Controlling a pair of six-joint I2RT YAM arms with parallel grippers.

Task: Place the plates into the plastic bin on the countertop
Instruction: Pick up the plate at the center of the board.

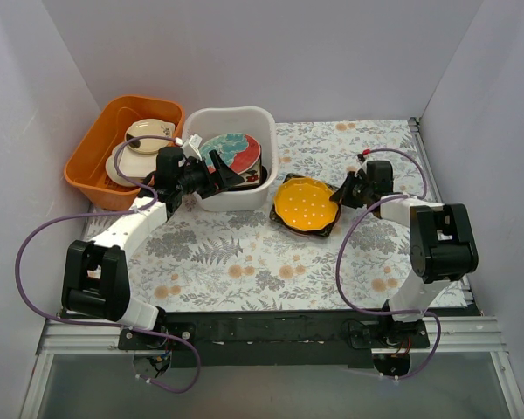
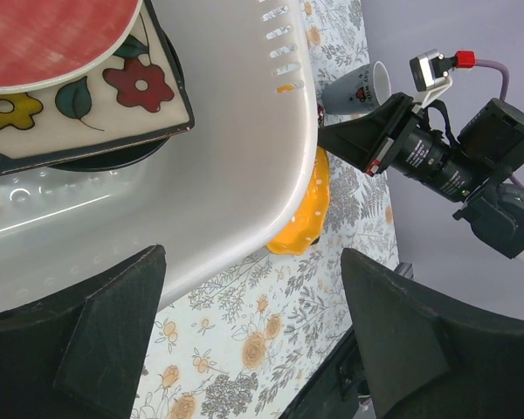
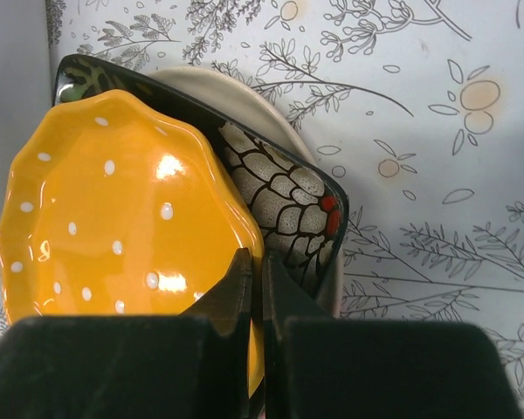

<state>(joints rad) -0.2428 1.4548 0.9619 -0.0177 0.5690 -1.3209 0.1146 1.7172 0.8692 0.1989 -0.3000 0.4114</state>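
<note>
The white plastic bin stands at the back of the countertop. It holds a red-and-teal round plate leaning on a cream square floral plate. My left gripper is open and empty over the bin's near rim. A yellow white-dotted plate lies on a black floral rectangle plate, which lies on a pink-cream round plate. My right gripper is shut on the yellow plate's right rim; it also shows in the top view.
An orange tub with cream dishes stands left of the bin. A small grey cup stands behind the right gripper. White walls close in the left, back and right sides.
</note>
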